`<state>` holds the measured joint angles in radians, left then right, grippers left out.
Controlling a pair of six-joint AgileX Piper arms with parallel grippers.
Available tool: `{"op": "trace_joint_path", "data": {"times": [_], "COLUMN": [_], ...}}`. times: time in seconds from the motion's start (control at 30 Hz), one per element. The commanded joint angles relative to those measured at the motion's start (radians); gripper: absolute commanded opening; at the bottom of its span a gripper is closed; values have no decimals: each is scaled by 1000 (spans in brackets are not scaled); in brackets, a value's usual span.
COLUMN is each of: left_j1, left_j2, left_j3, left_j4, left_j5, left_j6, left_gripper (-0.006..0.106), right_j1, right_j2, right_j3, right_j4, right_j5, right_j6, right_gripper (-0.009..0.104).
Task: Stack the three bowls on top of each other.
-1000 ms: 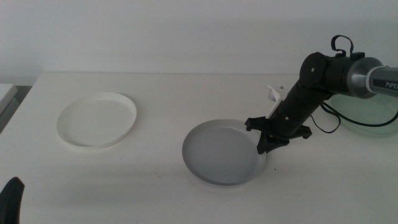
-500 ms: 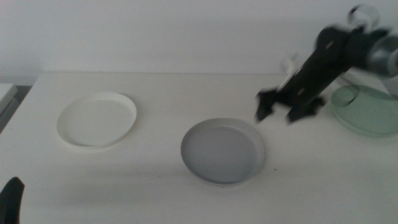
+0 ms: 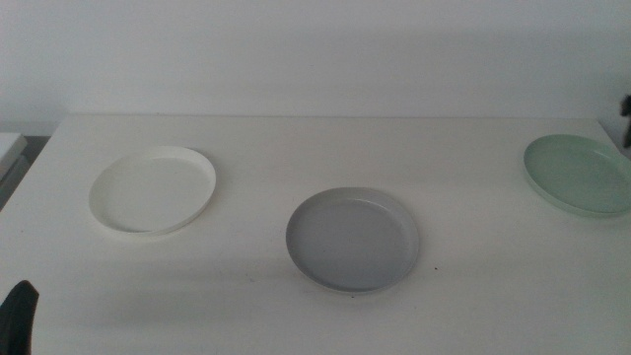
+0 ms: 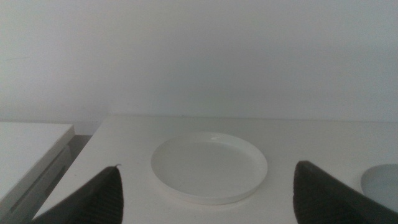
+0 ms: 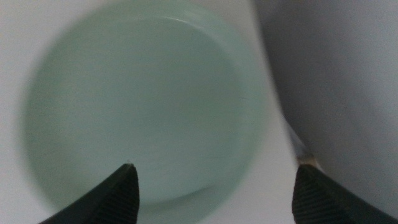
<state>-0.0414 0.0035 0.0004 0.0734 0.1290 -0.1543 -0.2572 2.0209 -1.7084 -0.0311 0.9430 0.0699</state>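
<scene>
Right gripper (image 5: 214, 186): jaws spread wide, nothing between them, nothing touched. Poised above the pale green bowl (image 5: 146, 106), looking almost straight down into it; bowl fills the space just ahead of and between the jaw tips, slightly blurred. Arm itself nearly out of the middle view, only a dark sliver at the right edge near the same bowl (image 3: 580, 174).

Left gripper (image 4: 208, 199): jaws likewise wide apart, empty, in contact with nothing. Held low and near level, facing across the table (image 4: 323, 137). White bowl (image 4: 209, 167) straight ahead of the jaws, centred between them, apart from both. Only one dark jaw tip (image 3: 18, 314) seen in the middle view, at the bottom left corner.

Outward from the grippers: white bowl (image 3: 153, 189) on the left part of the table (image 3: 325, 148), upright, alone. Grey bowl (image 3: 353, 239) near the middle, well apart from the white one, upright; a sliver of its rim (image 4: 380, 185) just beyond the left gripper's far jaw. Pale green bowl at the far right, partly cut by the picture edge, well apart from the grey. All three flat on the table, none stacked, none touching another.
</scene>
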Motion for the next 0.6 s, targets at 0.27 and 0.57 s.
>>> {"op": "trace_joint_path", "data": {"times": [0.27, 0.57], "left_j1": [2, 2], "left_j2": [-4, -4], "left_j3": [0, 0], "left_j4": [1, 1], "left_j5": [-14, -14], "left_j6": [-1, -1], "left_gripper": [94, 94], "right_j1": [-82, -82], "right_j2": [140, 200], "right_j3": [0, 0], "right_j4": [15, 31], "right_j5": [-156, -208], "right_j6": [12, 13], "right_gripper": [57, 47]}}
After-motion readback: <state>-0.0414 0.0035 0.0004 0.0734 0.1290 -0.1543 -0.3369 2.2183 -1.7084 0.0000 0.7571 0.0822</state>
